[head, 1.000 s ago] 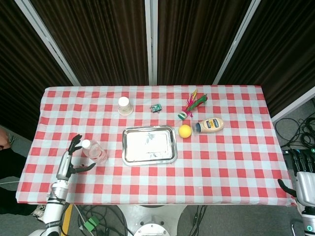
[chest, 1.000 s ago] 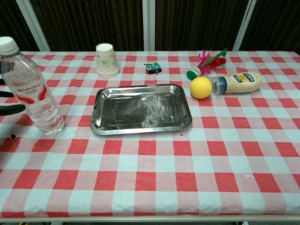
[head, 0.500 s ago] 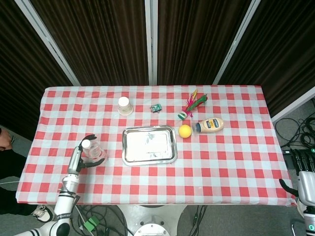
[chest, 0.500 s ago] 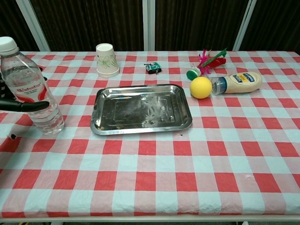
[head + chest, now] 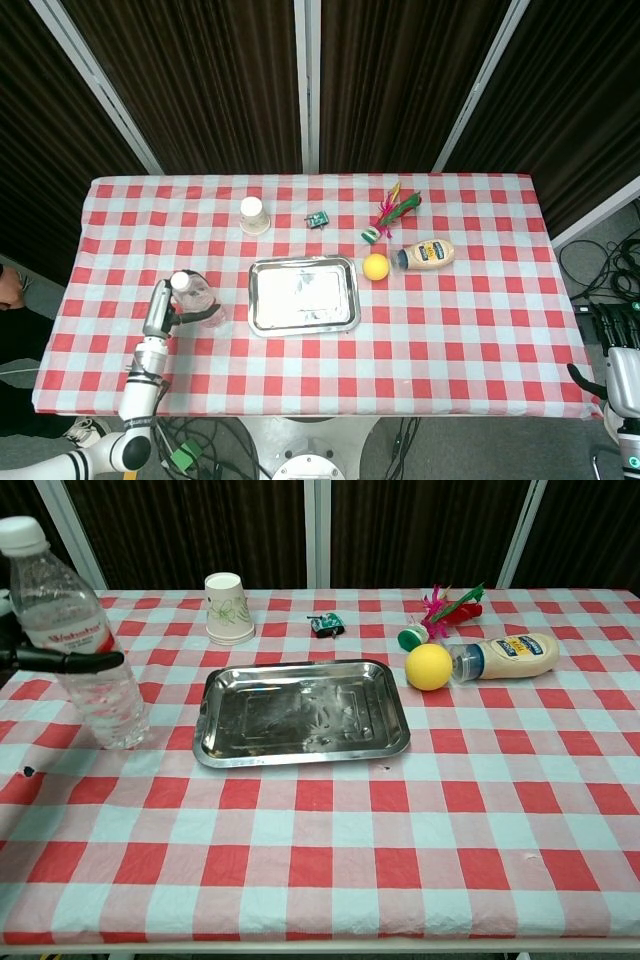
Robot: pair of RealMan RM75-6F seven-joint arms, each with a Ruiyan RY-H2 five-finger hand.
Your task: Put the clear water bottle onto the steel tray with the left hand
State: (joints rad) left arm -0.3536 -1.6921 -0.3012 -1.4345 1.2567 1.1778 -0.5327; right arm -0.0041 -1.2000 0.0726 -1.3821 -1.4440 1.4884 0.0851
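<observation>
The clear water bottle [image 5: 197, 300] with a white cap stands at the table's left side, left of the steel tray [image 5: 303, 296]. My left hand [image 5: 160, 311] grips it around the middle. In the chest view a dark finger [image 5: 70, 660] crosses the bottle [image 5: 85, 640], which leans slightly with its cap to the left. Its base is close to the cloth; contact cannot be judged. The tray [image 5: 300, 712] is empty. My right hand [image 5: 620, 365] hangs beyond the table's right edge with its fingers straight, holding nothing.
A paper cup [image 5: 254, 215] stands upside down behind the tray. To the tray's right lie a yellow ball [image 5: 375, 266], a mayonnaise bottle [image 5: 428, 253] on its side, and a feathered shuttlecock [image 5: 392, 215]. A small green object [image 5: 318, 218] sits at the back.
My left hand moved in from the left, wrapped its fingers around the bottle, and shifted it up and a little toward the tray. The right hand stayed put.
</observation>
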